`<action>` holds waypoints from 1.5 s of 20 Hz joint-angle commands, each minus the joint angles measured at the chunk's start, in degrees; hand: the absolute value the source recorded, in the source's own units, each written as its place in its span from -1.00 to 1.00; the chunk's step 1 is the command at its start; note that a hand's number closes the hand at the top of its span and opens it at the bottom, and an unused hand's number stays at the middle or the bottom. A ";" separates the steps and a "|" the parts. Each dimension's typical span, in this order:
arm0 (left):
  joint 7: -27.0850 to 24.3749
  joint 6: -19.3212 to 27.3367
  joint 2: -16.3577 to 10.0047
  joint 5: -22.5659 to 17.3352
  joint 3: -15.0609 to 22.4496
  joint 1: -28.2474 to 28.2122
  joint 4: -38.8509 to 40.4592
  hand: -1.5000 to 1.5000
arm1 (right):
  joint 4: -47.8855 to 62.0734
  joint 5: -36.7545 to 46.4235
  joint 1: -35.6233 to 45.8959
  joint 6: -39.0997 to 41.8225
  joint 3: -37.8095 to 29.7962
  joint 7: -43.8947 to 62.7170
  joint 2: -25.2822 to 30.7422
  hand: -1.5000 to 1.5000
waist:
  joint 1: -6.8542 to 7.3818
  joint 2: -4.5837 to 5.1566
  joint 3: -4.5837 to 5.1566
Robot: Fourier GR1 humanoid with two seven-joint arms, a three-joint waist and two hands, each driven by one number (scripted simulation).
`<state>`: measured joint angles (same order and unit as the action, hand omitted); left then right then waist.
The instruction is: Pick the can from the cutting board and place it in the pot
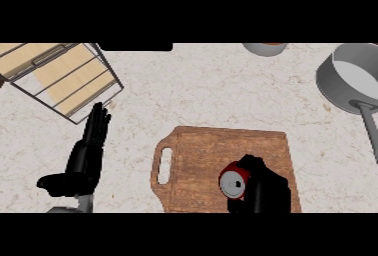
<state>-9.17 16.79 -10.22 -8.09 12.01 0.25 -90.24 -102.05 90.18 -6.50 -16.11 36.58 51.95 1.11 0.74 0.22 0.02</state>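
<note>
Worktop (221, 90) pale and marbled, seen from steeply above. Wooden cutting board (214, 155) lies low in the middle of the view, with its slotted grip on the left side and its long edges running roughly left to right.

Can (233, 184): red body, silver round end turned up toward the view. It sits over the board's lower right part, well inside the edges. Whether its base touches the wood cannot be told from this angle.

Right hand (267, 194) comes in from the lower edge over the board's right end. Its fingers and thumb are curled round the can's right side, clamped on it and hiding part of the red wall.

Left hand (87, 160) is on the left, off the board and clear of it. Its fingers are straight, held together and pointing up the view. It holds nothing and is at rest.

Pot (347, 70): grey metal, at the upper right corner, partly cut by the view's edge, well apart from the board and can. Its long handle (368, 127) runs down and off the right edge of the view.

Wire rack with wooden slats (66, 77) sits tilted at upper left, near the left hand's fingertips. Small round vessel (264, 48) shows at the top edge, mostly cut off.
</note>
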 commanded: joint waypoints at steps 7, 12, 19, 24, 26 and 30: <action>1.60 -1.01 0.79 0.33 1.39 3.90 0.22 0.00 | 20.78 -16.32 33.61 16.27 -26.74 -1.96 0.68 1.00 | 4.14 1.71 -0.08; -0.19 -1.60 1.20 0.01 0.56 3.67 2.60 0.00 | 36.67 -12.36 51.39 9.90 -31.28 -2.86 2.78 1.00 | 3.16 1.09 -0.01; 0.19 -0.79 1.60 0.74 0.13 2.35 1.99 0.00 | 55.33 -4.62 63.40 2.88 -34.38 3.92 3.65 1.00 | 1.81 0.58 0.01; 1.36 -0.34 1.18 1.87 0.71 -0.81 -1.17 0.00 | 58.64 -4.01 68.80 4.24 -38.38 6.64 6.81 1.00 | 0.93 0.07 -0.02; 1.19 -1.48 1.21 0.05 -1.87 2.61 1.34 0.00 | 60.59 -3.33 70.01 2.59 -39.39 7.28 7.71 1.00 | 0.50 0.14 -0.01; -1.55 -2.87 0.01 -0.12 -3.74 0.64 3.15 0.00 | 57.32 -4.12 68.56 5.88 -41.23 6.77 11.65 1.00 | -0.39 -0.17 0.00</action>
<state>-9.08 14.68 -9.68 -8.10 9.71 1.54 -88.54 -44.18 86.29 61.64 -11.17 -2.68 57.22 9.59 1.08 0.26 0.02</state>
